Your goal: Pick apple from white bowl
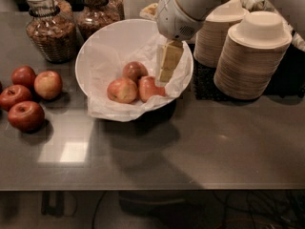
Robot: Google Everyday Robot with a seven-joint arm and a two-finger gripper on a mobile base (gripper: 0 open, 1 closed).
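Note:
The white bowl (95,56) stands at the back middle of the dark counter, lined with crumpled white paper. Three red-yellow apples lie in it: one at the front left (122,90), one behind it (135,71) and one at the front right (148,88). My gripper (167,66) hangs down from the white arm into the right side of the bowl. It is just above and to the right of the front right apple. It holds nothing that I can see.
Several red apples (26,116) lie loose on the counter (190,147) at the left. Two glass jars (50,27) with brown filling stand behind the bowl. Stacks of beige paper bowls (252,56) stand close to the right of the bowl.

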